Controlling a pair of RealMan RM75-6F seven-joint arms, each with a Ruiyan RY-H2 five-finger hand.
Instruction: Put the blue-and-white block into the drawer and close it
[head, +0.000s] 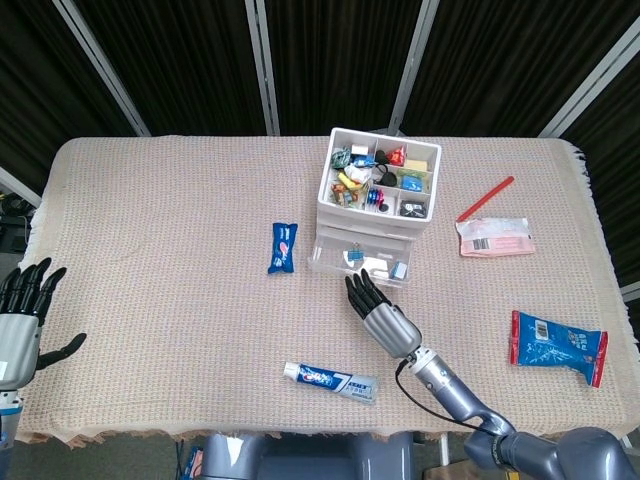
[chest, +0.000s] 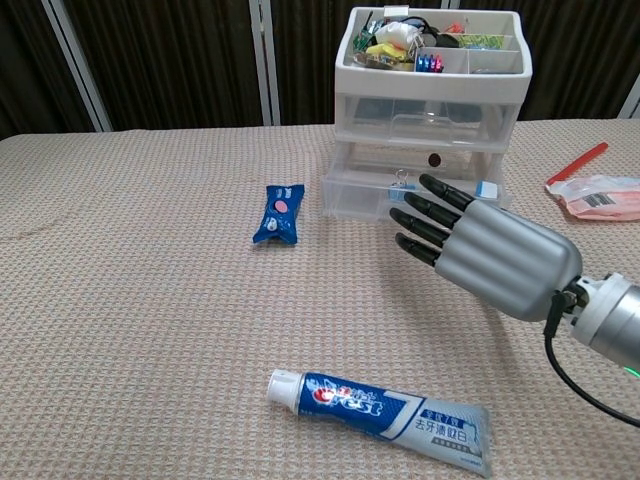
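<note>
A white drawer unit (head: 378, 190) (chest: 430, 100) stands at the back middle of the table, its top tray full of small items. Its clear bottom drawer (head: 335, 258) (chest: 355, 195) is pulled out toward me. A small blue-and-white block (head: 399, 269) (chest: 487, 189) lies at the drawer's right front corner, beside a binder clip. My right hand (head: 385, 318) (chest: 490, 260) is open and holds nothing; its fingertips (chest: 425, 215) point at the drawer front, close to it or touching. My left hand (head: 22, 320) hangs open off the table's left edge.
A blue snack packet (head: 283, 246) (chest: 279, 211) lies left of the drawers. A toothpaste tube (head: 330, 381) (chest: 380, 405) lies near the front edge. At the right are a red pen (head: 485, 198), a pink packet (head: 494, 237) and a red-and-blue packet (head: 558, 345).
</note>
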